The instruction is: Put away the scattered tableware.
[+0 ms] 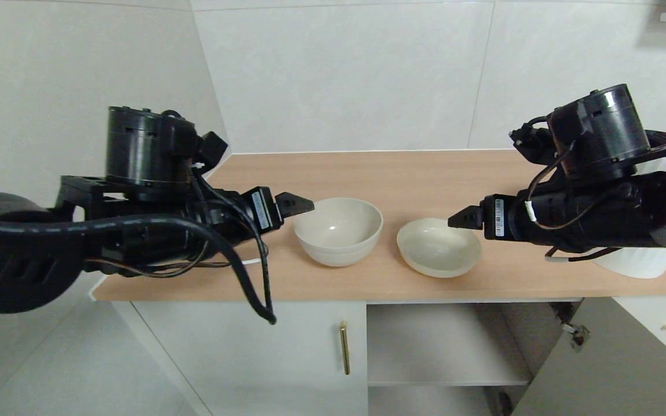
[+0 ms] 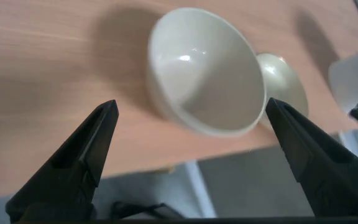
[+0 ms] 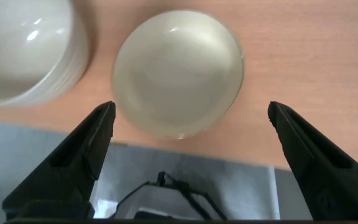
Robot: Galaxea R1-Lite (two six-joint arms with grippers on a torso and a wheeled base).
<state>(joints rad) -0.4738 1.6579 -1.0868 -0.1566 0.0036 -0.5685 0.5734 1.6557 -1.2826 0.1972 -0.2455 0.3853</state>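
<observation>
- Wood-tone countertop (image 1: 402,179): deep cream ceramic bowl (image 1: 339,231) and shallow cream ceramic dish (image 1: 439,247) sit side by side near the front edge, not touching.
- Left gripper (image 1: 297,204) hangs just beside the bowl, right gripper (image 1: 461,218) just beside the dish. Both pincers spread wide, nothing held.
- Step: pre-grasp, nothing stowed yet.
- Next: rim pinch on each, one finger inside, then down to the open white cabinet shelf (image 1: 446,346), probably the target.
- White object (image 1: 633,263) behind the right arm is mostly hidden, can't identify.
</observation>
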